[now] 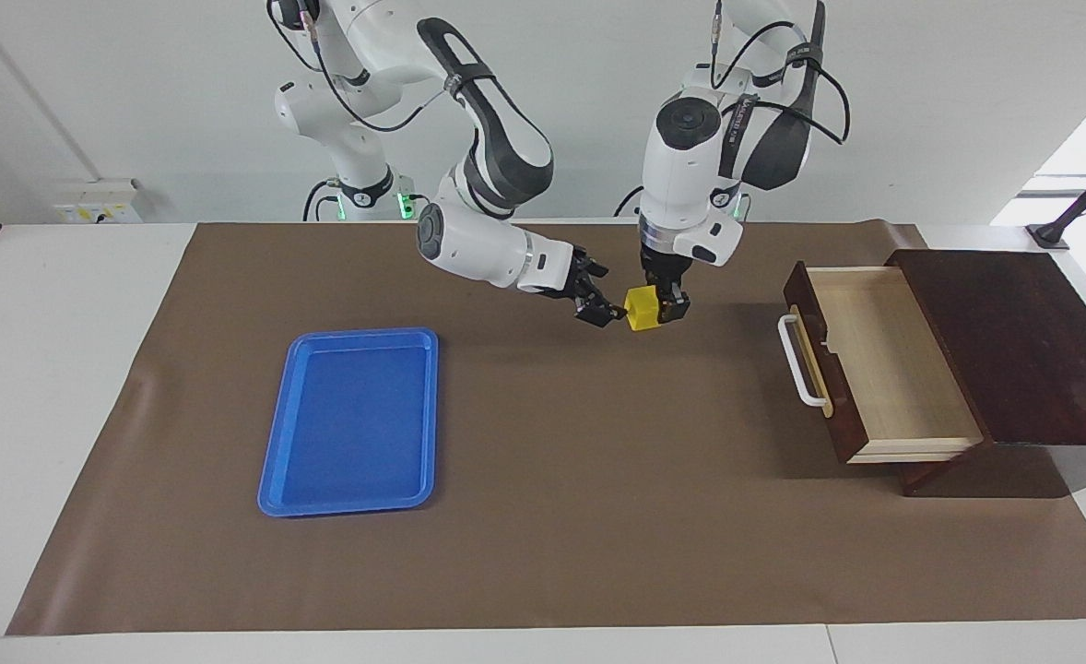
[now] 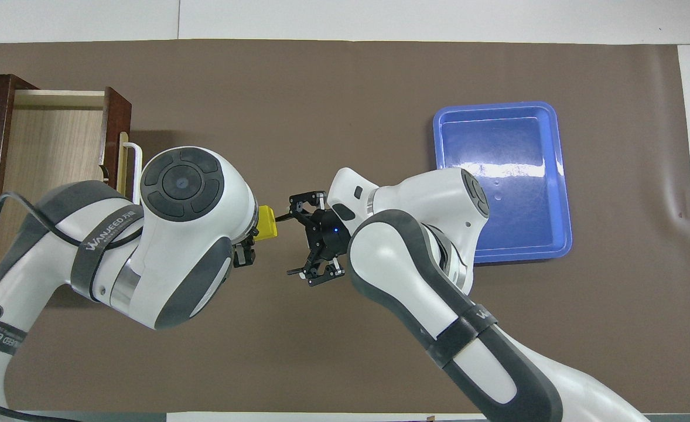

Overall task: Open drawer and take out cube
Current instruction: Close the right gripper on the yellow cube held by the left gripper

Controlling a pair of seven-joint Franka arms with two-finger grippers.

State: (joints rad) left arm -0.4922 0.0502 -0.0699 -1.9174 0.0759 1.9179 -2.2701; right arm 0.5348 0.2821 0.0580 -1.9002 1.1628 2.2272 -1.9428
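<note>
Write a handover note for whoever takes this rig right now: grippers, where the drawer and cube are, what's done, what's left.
Left gripper: shut on the cube, held up over the brown mat near mid-table.
Right gripper: open, level with the cube, one fingertip at its side; not yet gripping.
Drawer: pulled open at the left arm's end of the table, nothing visible inside.
Blue tray: holds nothing, toward the right arm's end.
Done: drawer opened, cube taken out.
Left: looks like a handover to the right gripper, perhaps then the tray.
</note>
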